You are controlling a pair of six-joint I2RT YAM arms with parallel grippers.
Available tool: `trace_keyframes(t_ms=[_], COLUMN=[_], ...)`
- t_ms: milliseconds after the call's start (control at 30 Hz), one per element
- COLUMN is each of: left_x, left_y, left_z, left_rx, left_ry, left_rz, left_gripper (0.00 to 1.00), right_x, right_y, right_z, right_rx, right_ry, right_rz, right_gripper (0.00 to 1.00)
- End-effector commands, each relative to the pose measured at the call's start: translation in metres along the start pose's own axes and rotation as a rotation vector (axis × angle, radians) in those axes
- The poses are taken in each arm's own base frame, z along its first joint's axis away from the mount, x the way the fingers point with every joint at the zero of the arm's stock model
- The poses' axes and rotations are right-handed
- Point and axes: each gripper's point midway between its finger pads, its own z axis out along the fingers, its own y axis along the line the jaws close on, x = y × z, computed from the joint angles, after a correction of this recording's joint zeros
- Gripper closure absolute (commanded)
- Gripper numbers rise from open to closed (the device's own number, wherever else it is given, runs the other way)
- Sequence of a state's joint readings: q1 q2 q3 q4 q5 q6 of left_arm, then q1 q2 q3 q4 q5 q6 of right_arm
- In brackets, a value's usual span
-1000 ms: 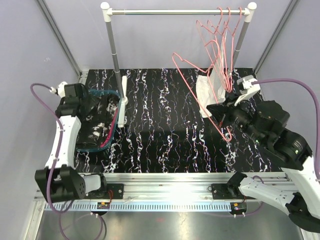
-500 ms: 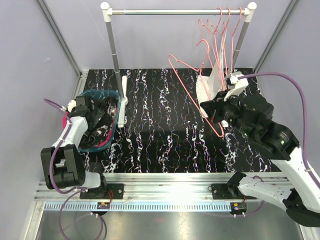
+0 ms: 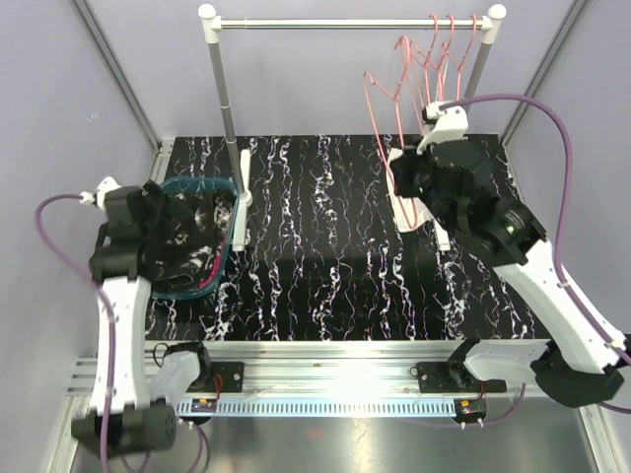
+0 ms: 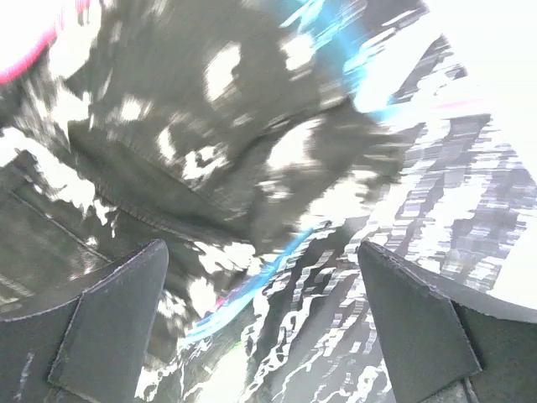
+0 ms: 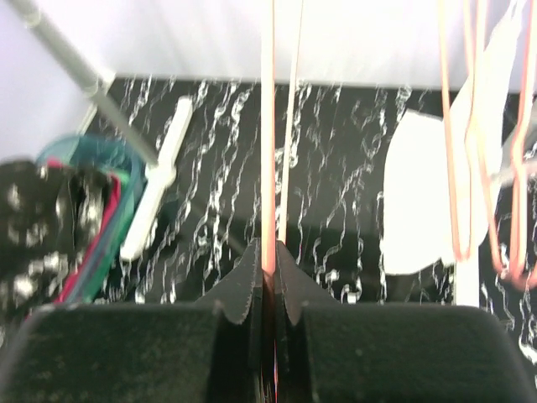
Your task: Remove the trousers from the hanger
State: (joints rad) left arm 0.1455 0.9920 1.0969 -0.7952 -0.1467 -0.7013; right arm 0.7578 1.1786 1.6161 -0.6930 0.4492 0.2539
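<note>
Top external: marbled table (image 3: 325,261) (lilac walls (image 3: 315,84))

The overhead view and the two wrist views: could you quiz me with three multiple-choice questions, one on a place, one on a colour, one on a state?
1. Where do the black speckled trousers lie?
A. In the teal basket
B. On a shelf
C. Draped over a chair

2. What colour is the hanger in the right gripper?
A. Blue
B. Pink
C. Green

3. What state is the left gripper in?
A. Shut on cloth
B. Open
C. Shut on a hanger

Answers:
1 A, the dark cloth fills the basket at the left of the overhead view.
2 B, the right wrist view shows pink wire pinched in the shut gripper.
3 B, the left wrist view shows its fingers spread wide above the trousers.
</note>
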Motion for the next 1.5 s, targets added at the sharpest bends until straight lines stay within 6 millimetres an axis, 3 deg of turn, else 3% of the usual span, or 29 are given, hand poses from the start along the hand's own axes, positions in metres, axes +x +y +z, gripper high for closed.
trace_keyframes(t_ms=[0,33,67,133,200,300,367,500,667,733,800,867,967,1000,1133,1167,1200,1267,1300,1467], left_x=[-0.003,0.001,0.004,0.017,0.026,0.029,0.029,0.024,0.030,0.023,0.016,0.011,0.001,-0.005,-0.012,-0.013,-0.016,-0.019,-0.025,-0.026], left_y=[-0.012,-0.022,-0.026,-0.032,-0.032,-0.030,-0.020,-0.003,-0.004,0.001,0.005,0.009,0.017,0.018,0.022,0.022,0.026,0.025,0.030,0.029], left_z=[-0.050,-0.071,-0.079,-0.094,-0.103,-0.124,-0.133,-0.133,-0.142,-0.146,-0.150,-0.153,-0.157,-0.161,-0.170,-0.170,-0.169,-0.171,-0.172,-0.178], left_rx=[0.174,0.286,0.333,0.432,0.470,0.524,0.495,0.406,0.451,0.428,0.408,0.371,0.317,0.307,0.312,0.314,0.289,0.307,0.281,0.348], left_ry=[-0.054,-0.077,-0.082,-0.074,-0.050,-0.087,-0.127,-0.175,-0.174,-0.219,-0.248,-0.257,-0.280,-0.304,-0.366,-0.373,-0.390,-0.419,-0.450,-0.529], left_rz=[0.153,0.171,0.188,0.223,0.267,0.358,0.398,0.451,0.487,0.479,0.483,0.473,0.466,0.463,0.502,0.532,0.549,0.599,0.594,0.568], left_gripper=[0.01,0.01,0.01,0.01,0.01,0.01,0.01,0.01,0.01,0.01,0.01,0.01,0.01,0.01,0.01,0.01,0.01,0.01,0.01,0.01], right_x=[-0.056,-0.050,-0.063,-0.058,-0.069,-0.068,-0.068,-0.054,-0.032,-0.034,-0.036,-0.037,-0.044,-0.048,-0.053,-0.051,-0.056,-0.041,-0.044,-0.001], right_y=[-0.009,-0.002,-0.001,-0.007,-0.010,-0.021,-0.028,-0.028,-0.031,-0.034,-0.038,-0.038,-0.031,-0.028,-0.023,-0.025,-0.025,-0.031,-0.034,-0.067], right_z=[0.015,0.034,0.037,0.063,0.073,0.096,0.105,0.117,0.118,0.111,0.103,0.097,0.079,0.068,0.029,0.020,-0.001,-0.015,-0.036,-0.079], right_rx=[0.078,0.056,0.045,0.060,0.075,0.093,0.090,0.088,0.086,0.099,0.110,0.105,0.046,0.018,-0.049,-0.054,-0.078,-0.079,-0.089,0.002], right_ry=[-0.144,-0.109,-0.125,-0.088,-0.114,-0.108,-0.102,-0.075,-0.028,-0.038,-0.044,-0.047,-0.046,-0.050,-0.053,-0.046,-0.074,-0.047,-0.076,-0.010], right_rz=[0.049,0.049,0.071,0.078,0.088,0.105,0.117,0.111,0.107,0.109,0.106,0.097,0.079,0.075,0.056,0.052,0.047,0.040,0.039,0.009], right_gripper=[1.00,1.00,1.00,1.00,1.00,1.00,1.00,1.00,1.00,1.00,0.87,0.85,0.54,0.39,0.06,0.03,0.01,0.01,0.01,0.00])
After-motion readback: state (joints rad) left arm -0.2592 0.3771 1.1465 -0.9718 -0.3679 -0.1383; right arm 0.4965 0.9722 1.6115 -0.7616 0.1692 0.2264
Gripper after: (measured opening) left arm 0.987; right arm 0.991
